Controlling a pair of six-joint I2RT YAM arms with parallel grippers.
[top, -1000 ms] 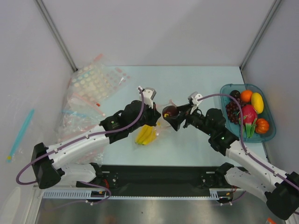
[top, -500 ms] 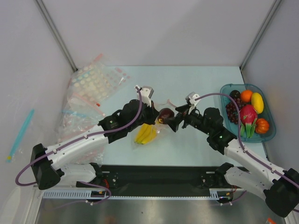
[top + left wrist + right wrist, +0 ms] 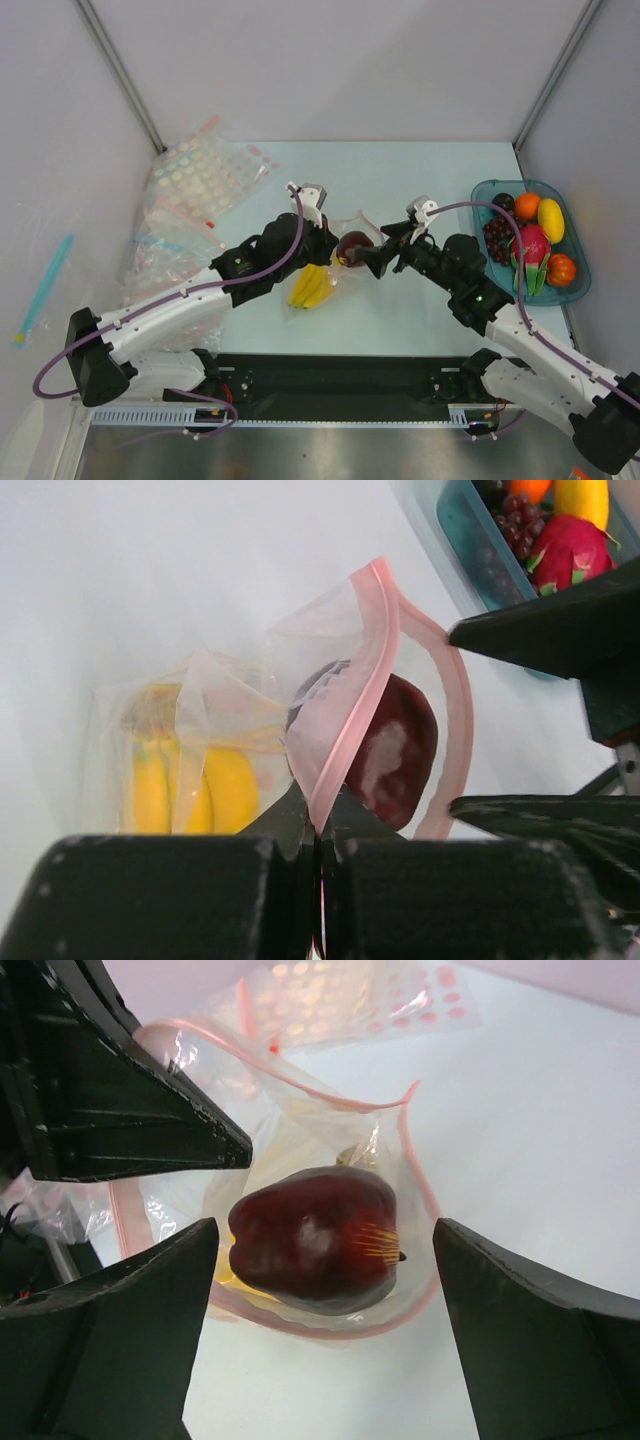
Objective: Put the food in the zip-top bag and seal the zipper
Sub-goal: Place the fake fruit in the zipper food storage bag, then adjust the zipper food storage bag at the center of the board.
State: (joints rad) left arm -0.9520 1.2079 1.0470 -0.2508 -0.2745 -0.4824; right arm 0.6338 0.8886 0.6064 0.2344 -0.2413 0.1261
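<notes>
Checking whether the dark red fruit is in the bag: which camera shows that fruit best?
Right wrist view: the dark red fruit is whole and sharp, ringed by the zipper of the zip-top bag. The left wrist view shows it partly hidden behind the zipper; the top view, just a small dark spot.

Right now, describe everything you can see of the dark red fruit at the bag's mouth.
The dark red fruit looks like a glossy plastic apple: rounded, with a pale sheen, faint yellow streaks and a short stem. It lies in the open mouth of the clear bag, ringed by the pink strip, with the bananas deeper inside. The right pincer is open, one finger on each side, not touching it. The left pincer pinches the strip beside it.
</notes>
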